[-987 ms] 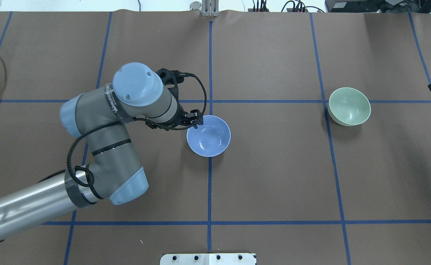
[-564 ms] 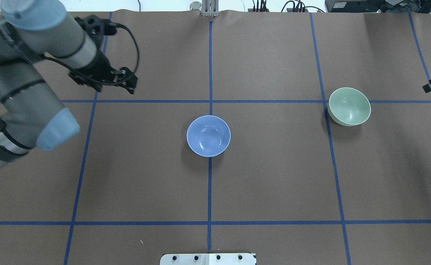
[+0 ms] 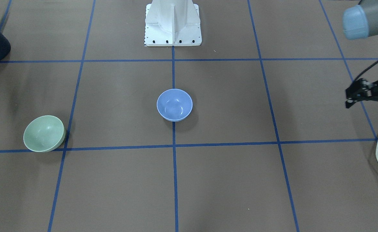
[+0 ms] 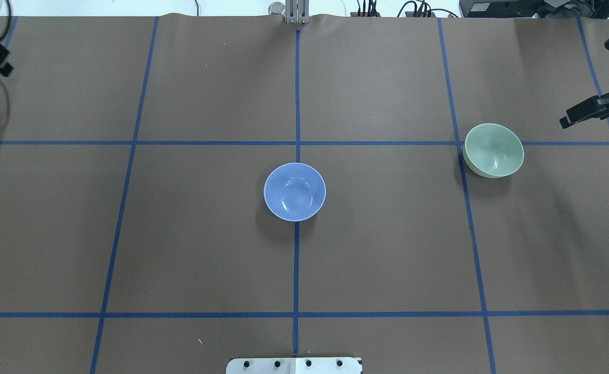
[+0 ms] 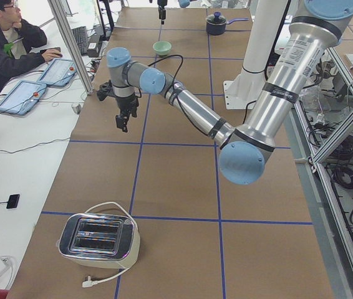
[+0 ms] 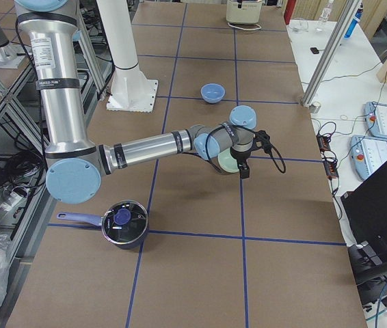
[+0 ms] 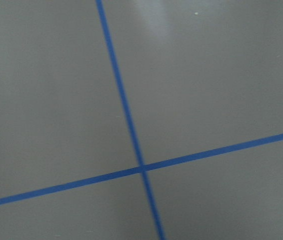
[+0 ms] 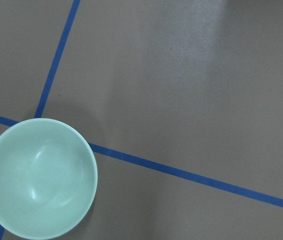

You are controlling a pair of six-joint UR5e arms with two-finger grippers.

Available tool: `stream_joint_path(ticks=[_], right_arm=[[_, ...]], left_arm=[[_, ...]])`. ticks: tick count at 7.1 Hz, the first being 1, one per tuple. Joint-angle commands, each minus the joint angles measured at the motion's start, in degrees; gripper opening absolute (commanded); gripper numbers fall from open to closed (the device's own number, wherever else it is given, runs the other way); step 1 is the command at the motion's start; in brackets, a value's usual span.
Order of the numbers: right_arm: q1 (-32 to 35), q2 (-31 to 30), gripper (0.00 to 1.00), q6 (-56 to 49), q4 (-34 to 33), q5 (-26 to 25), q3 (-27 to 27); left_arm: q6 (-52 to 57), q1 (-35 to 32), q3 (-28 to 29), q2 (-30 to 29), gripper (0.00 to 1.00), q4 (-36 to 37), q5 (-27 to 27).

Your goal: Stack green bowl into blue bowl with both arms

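On the surface [image 4: 387, 249], blue bowl [image 4: 294, 191] is sitting upright at centre, w/ green bowl [image 4: 493, 150] sitting upright well apart to its R. L arm [image 5: 189, 112] is stretching far out to blue bowl's L, L gripper [image 5: 124, 124] pointing down. R arm [image 6: 152, 145] is reaching low, R gripper [image 6: 244, 171] hanging just beyond green bowl from blue bowl. Both grippers' fingers are wide apart.

Smooth, glossy plastic: the green bowl [image 4: 493, 150] and the blue bowl [image 4: 294, 191] shine on my table [image 4: 387, 249], covered in matt brown paper; my left arm [image 5: 292, 68] shows satin metal tubing.
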Motion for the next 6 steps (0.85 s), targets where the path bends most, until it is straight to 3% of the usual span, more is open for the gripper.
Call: stream_joint_path(ticks=[1,2,3,4,5,6], right_arm=[[-2.6,1.0,1.00,5.2,1.1,-1.6,1.3],[-3.1,1.0,1.00,5.4,1.1,-1.7,1.4],[-3.4,1.0,1.00,5.3,1.1,-1.6,1.4],[-3.5,1.0,1.00,5.2,1.1,-1.4,1.4],[-3.5,0.5,1.00,4.6,1.1,-1.4,1.3],[-3.5,0.2,1.00,4.5,1.1,-1.5,0.9]], left_arm=[[28.3,-13.9,8.2,5.0,0.98,4.3,0.3],[41.9,-18.8,16.5,5.2,0.98,4.0,0.4],[37.7,-23.0,20.0,5.8,0.98,1.6,-1.6],[28.1,-23.6,16.0,10.2,0.98,0.8,-2.3],[21.8,-23.5,9.2,19.0,0.98,-5.9,-2.6],[14.2,-23.3,8.8,22.6,0.98,-14.6,-3.9]])
